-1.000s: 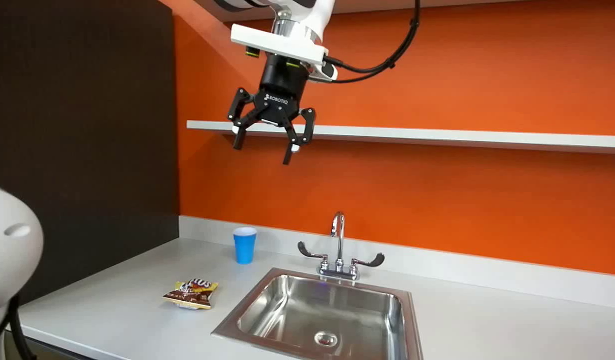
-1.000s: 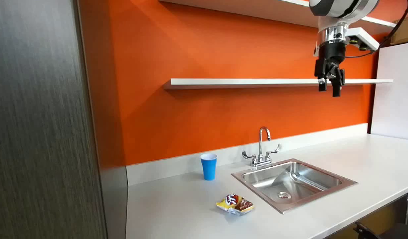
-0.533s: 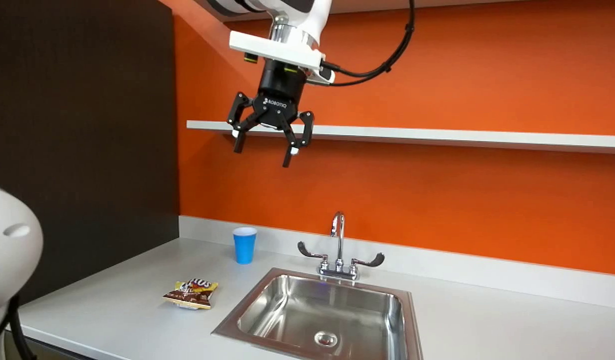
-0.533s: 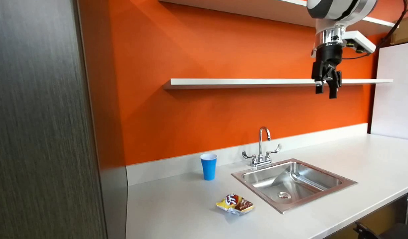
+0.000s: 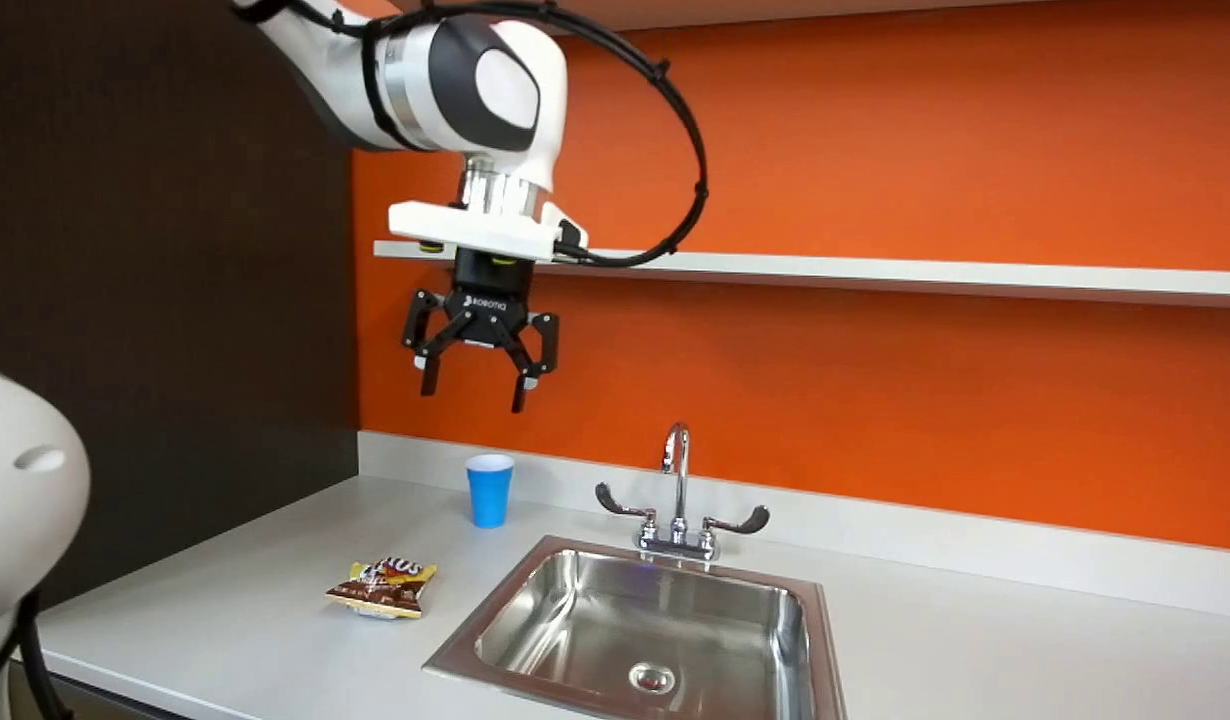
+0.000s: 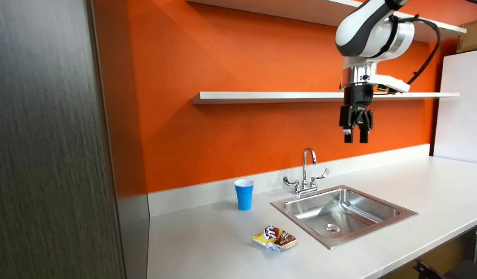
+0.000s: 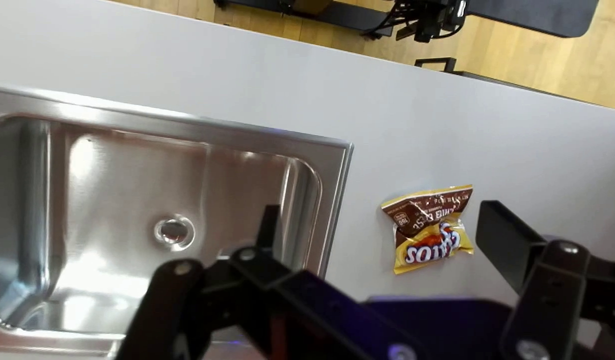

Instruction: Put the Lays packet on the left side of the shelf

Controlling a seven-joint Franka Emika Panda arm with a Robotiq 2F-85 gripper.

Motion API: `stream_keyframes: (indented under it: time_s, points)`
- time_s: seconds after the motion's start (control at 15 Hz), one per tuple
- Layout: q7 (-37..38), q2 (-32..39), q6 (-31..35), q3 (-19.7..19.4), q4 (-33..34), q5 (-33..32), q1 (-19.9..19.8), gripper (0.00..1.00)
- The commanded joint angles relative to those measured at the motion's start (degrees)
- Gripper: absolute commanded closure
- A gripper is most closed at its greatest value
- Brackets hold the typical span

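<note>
The Lays packet, a small crinkled brown and yellow packet, lies flat on the grey countertop in both exterior views (image 5: 383,590) (image 6: 275,239). It also shows in the wrist view (image 7: 430,230), between the spread fingers but well below them. The shelf, a long white board on the orange wall, shows in both exterior views (image 5: 875,272) (image 6: 281,96); its left part holds nothing visible. My gripper is open and empty in both exterior views (image 5: 473,398) (image 6: 356,140), high above the counter, below shelf height in the picture. Its open fingers also show in the wrist view (image 7: 381,212).
A blue cup (image 5: 489,495) stands upright behind the packet near the backsplash. A steel sink (image 6: 372,231) with a faucet (image 5: 681,490) lies beside the packet. A dark panel (image 5: 175,250) closes the left side. A higher shelf (image 6: 300,11) hangs above.
The gripper has come down and moved left in both exterior views, and its tilt has become more upright. It stays open. The packet and cup have not moved.
</note>
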Motion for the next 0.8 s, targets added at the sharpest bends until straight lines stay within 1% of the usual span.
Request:
stream_keyframes:
  time_s: [0.0, 0.13, 0.33, 0.73]
  points:
    - [2.86, -0.61, 6.13, 3.48, -6.74, 1.01, 1.33, 0.00]
    - [3.48, 0.47, 9.11, 4.78, -9.61, 1.86, 2.79, 0.00]
    - [3.20, 2.14, 12.63, 6.23, -12.17, 4.24, 5.18, 0.00]
    - [1.00, 7.94, 20.22, 8.34, -13.36, 8.72, 9.93, 0.00]
